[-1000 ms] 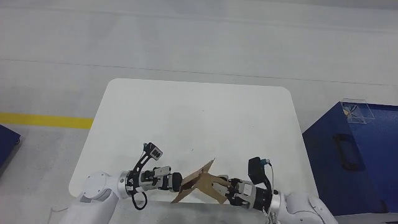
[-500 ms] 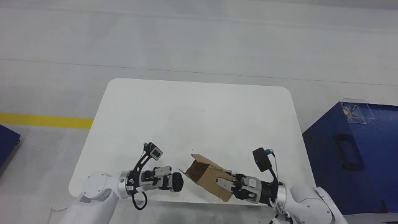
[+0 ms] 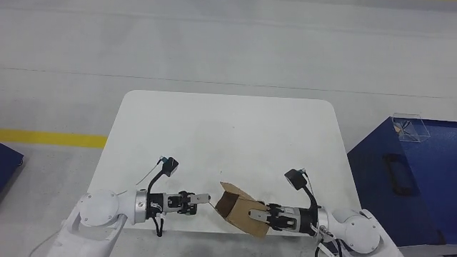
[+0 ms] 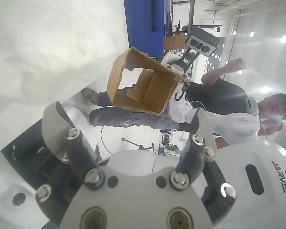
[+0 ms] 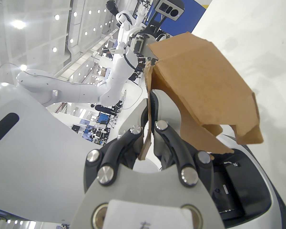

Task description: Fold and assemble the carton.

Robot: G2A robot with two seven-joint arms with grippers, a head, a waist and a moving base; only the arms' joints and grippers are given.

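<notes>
Brown corrugated cardboard makes up the carton (image 3: 239, 213), which is opened out into a squarish tube with sharp creased corners and hangs tilted over the near edge of the table (image 3: 228, 135), a smooth white slab with rounded corners. The right gripper (image 3: 265, 218) is clamped on the carton: in the right wrist view its black fingers (image 5: 168, 141) pinch a thin flap edge-on, and the rest of the carton (image 5: 200, 82) spreads out past them as a flat, matte panel with a bent lower corner and a ragged, torn-looking rim. The left gripper (image 3: 203, 198) lies on the other side of the carton, level with it and just beside its open end without touching it, its jaws spread wide with nothing between them. From the left wrist view, between the black and grey fingers (image 4: 62, 125) studded with bolts, the carton's (image 4: 143, 84) hollow mouth faces the camera, showing ribbed inner walls, a folded inner flap and uneven cut edges. To the right of the table stands a blue cabinet (image 3: 407, 178) with a clear plastic box (image 3: 409, 126) on top.
</notes>
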